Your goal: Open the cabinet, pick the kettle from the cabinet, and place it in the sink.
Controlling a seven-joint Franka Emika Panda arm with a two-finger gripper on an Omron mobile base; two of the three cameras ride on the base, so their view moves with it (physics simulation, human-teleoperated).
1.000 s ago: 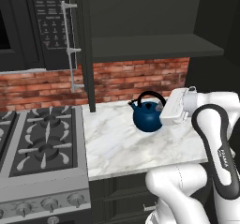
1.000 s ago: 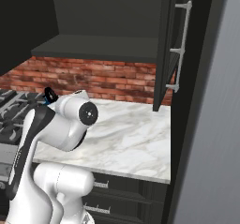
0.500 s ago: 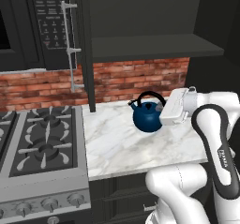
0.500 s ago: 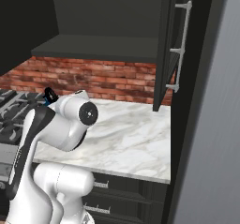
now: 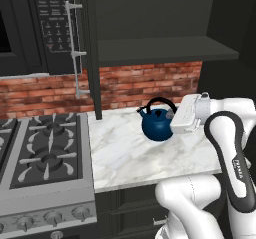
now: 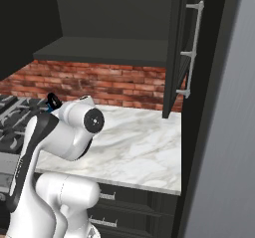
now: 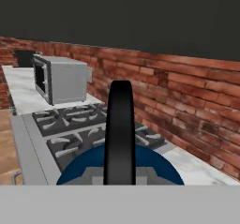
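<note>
The dark-blue kettle point(image 5: 157, 125) with its black loop handle point(image 7: 120, 129) is low over the white marble counter point(image 5: 131, 159); whether it touches the marble I cannot tell. My gripper point(image 5: 173, 115) reaches in from the right and is shut on the handle, which fills the middle of the hand view above the blue body point(image 7: 84, 169). A bit of the kettle point(image 6: 52, 101) peeks out behind my arm in the right base view. The cabinet point(image 5: 160, 50) above stands open, its doors swung out with silver bar handles point(image 5: 75, 48) point(image 6: 191, 48). The sink is out of view.
A gas stove point(image 5: 45, 150) adjoins the counter on the left, under a black microwave point(image 5: 50, 23). A brick backsplash point(image 5: 125, 85) runs behind. The open right door point(image 6: 174, 48) and a tall dark panel point(image 6: 209, 112) close off the right side. A steel box appliance point(image 7: 61, 80) stands beyond the stove.
</note>
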